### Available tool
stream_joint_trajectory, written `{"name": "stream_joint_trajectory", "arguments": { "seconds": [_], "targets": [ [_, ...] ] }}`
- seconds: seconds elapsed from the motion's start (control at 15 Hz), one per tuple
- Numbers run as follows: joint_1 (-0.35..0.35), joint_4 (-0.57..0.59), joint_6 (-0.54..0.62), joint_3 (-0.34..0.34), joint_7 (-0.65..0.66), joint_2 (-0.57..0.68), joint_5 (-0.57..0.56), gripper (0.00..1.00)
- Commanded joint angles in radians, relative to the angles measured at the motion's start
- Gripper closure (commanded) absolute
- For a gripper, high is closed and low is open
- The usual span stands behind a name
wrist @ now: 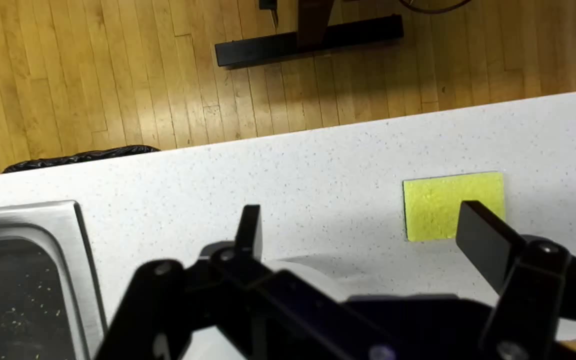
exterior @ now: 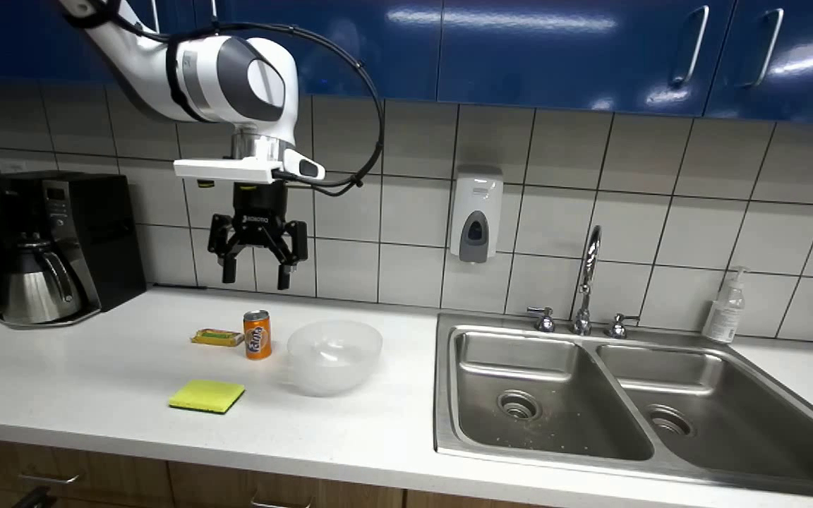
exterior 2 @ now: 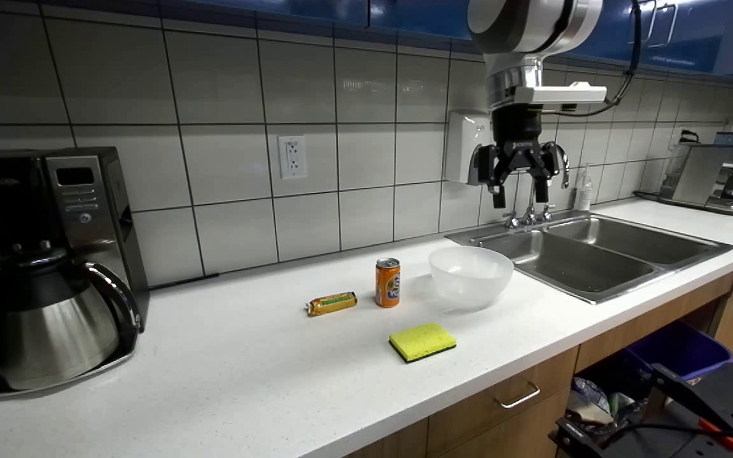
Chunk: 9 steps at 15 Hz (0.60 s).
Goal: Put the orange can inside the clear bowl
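Observation:
The orange can point(exterior: 257, 337) stands upright on the white counter, and it also shows in an exterior view point(exterior 2: 387, 284). The clear bowl point(exterior: 334, 360) sits right beside it, on the sink side, and also shows in an exterior view point(exterior 2: 471, 278). No can shows inside the bowl. My gripper point(exterior: 256, 275) hangs high above the counter, fingers down, apart and empty; it also shows in an exterior view point(exterior 2: 520, 196). In the wrist view the open fingers point(wrist: 360, 220) frame bare counter, and part of the bowl point(wrist: 312, 272) shows behind the gripper. The can is hidden there.
A yellow-green sponge point(exterior: 207, 396) lies nearer the counter's front edge. A small yellow wrapped bar point(exterior: 217, 337) lies beside the can. The steel sink point(exterior: 447, 395) is beyond the bowl. A coffee maker point(exterior: 89, 240) stands at the far end. A soap dispenser point(exterior: 477, 212) hangs on the tiles.

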Motion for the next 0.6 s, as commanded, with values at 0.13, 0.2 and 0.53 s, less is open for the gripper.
{"name": "stream_joint_trajectory", "arguments": {
  "seconds": [0.13,0.2,0.53],
  "targets": [
    [0.019,0.142,0.040,0.045,0.144,0.162,0.034,0.00],
    [0.024,0.161,0.049,0.048,0.169,0.186,0.047,0.00],
    [0.039,0.253,0.111,0.064,0.221,0.308,0.096,0.00]
  ]
}}
